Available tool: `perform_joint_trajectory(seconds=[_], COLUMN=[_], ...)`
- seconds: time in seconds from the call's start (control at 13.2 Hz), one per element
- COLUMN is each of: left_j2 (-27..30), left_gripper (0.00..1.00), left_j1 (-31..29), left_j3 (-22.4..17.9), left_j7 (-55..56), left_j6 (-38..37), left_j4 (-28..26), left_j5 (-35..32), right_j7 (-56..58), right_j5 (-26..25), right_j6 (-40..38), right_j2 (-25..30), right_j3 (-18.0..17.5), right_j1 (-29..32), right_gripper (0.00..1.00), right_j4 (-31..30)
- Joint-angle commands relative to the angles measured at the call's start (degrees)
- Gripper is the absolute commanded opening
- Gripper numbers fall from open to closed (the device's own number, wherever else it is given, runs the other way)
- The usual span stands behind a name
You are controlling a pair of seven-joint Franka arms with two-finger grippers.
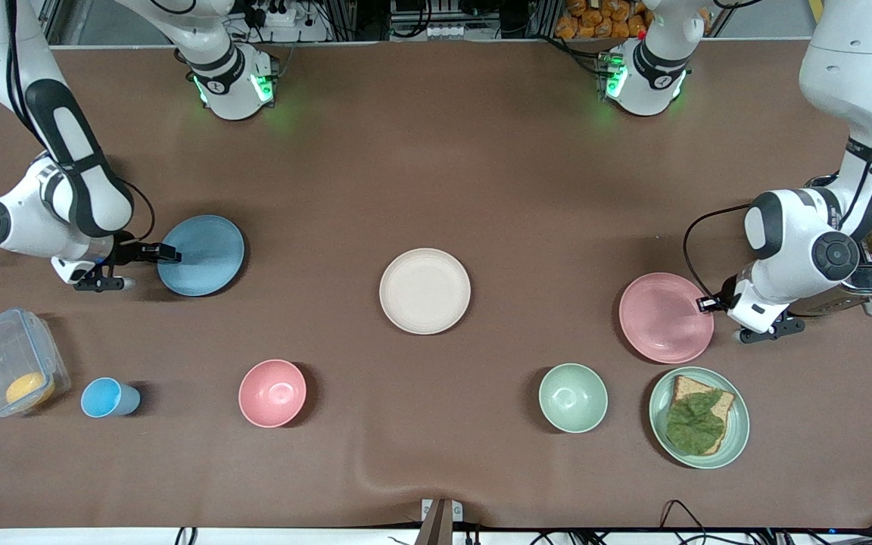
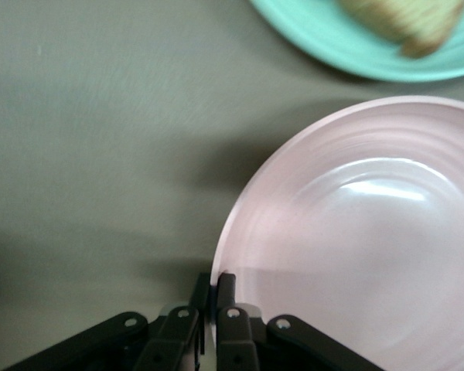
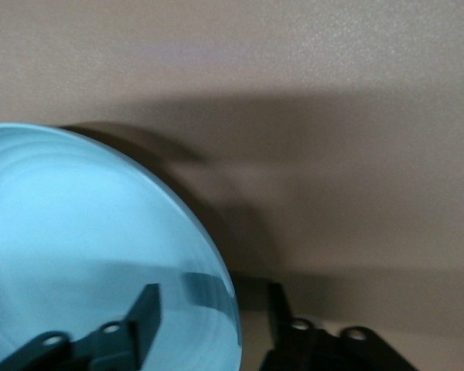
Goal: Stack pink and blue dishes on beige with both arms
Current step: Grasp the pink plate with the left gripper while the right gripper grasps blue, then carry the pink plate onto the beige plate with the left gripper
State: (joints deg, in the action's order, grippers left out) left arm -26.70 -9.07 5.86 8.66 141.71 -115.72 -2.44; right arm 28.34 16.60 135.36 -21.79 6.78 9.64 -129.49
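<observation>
Currently the left pincer (image 2: 214,297) pinches the pink plate's (image 1: 666,317) rim edge-on at the left arm's end of the table (image 1: 436,151). The right pincer (image 3: 213,305) straddles the blue plate's (image 1: 202,254) rim at the right arm's end; whether it presses cannot be told. Rim grips probably suit flat plates. The beige plate (image 1: 425,291) lies between them.

place: robot lab | evidence: brown-covered table (image 1: 436,151); aluminium framing (image 1: 375,19); power strips (image 1: 269,15); cables
</observation>
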Motion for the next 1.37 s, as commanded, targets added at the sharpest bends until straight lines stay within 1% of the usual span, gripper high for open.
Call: perform_joint_trajectory(seconds=[0.0,0.15,0.3,0.38,0.53,0.61,0.68,0.83,0.91,1.06,1.29], left_j2=[4.9,6.8,7.0,7.1,6.4,5.8,4.4,3.2,2.5,-0.5,-5.5], left_gripper=[0.0,0.0,0.0,0.0,0.0,0.0,0.0,0.0,0.0,0.0,0.0], left_j1=[-0.2,-0.3,-0.2,-0.1,0.1,0.5,1.4,6.1,8.0,12.4,17.4], left_j3=[4.1,7.8,11.5,13.1,17.3,18.9,20.2,20.5,20.5,20.5,20.4], left_j7=[0.3,0.5,3.4,5.6,10.7,13.5,14.9,16.9,19.8,24.3,29.5], left_j6=[-3.7,-9.8,-16.3,-18.6,-18.8,-18.7,-18.1,-14.5,-12.9,-8.0,1.3], left_j4=[0.1,3.4,7.6,8.6,8.8,9.8,10.3,10.2,10.3,10.3,10.4], left_j5=[0.8,1.2,3.8,3.8,4.8,7.1,8.0,8.2,8.4,8.4,8.2], right_j7=[2.7,4.3,5.2,4.8,4.2,3.1,1.1,-4.3,-6.4,-8.9,-9.3], right_j5=[1.7,1.7,1.6,1.6,1.3,1.1,0.8,-1.5,-2.6,-3.2,-3.3], right_j6=[-0.5,-1.9,-7.5,-11.5,-19.6,-23.0,-25.9,-32.1,-34.0,-36.3,-36.5], right_j2=[-0.7,-0.8,-1.5,-1.6,-1.5,-1.5,-1.4,-1.4,-1.4,-1.4,-1.4], right_j3=[-0.7,-0.7,-0.7,-0.7,-0.6,-0.6,-0.5,-0.6,-0.6,-0.6,-0.7], right_j1=[1.2,0.9,1.2,1.3,1.4,1.3,0.7,-0.7,-1.5,-2.7,-3.0], right_gripper=[0.0,0.0,0.0,0.0,0.0,0.0,0.0,0.0,0.0,0.0,0.0], right_j4=[0.6,1.9,5.3,7.7,13.4,15.8,18.0,23.0,24.9,26.8,27.3])
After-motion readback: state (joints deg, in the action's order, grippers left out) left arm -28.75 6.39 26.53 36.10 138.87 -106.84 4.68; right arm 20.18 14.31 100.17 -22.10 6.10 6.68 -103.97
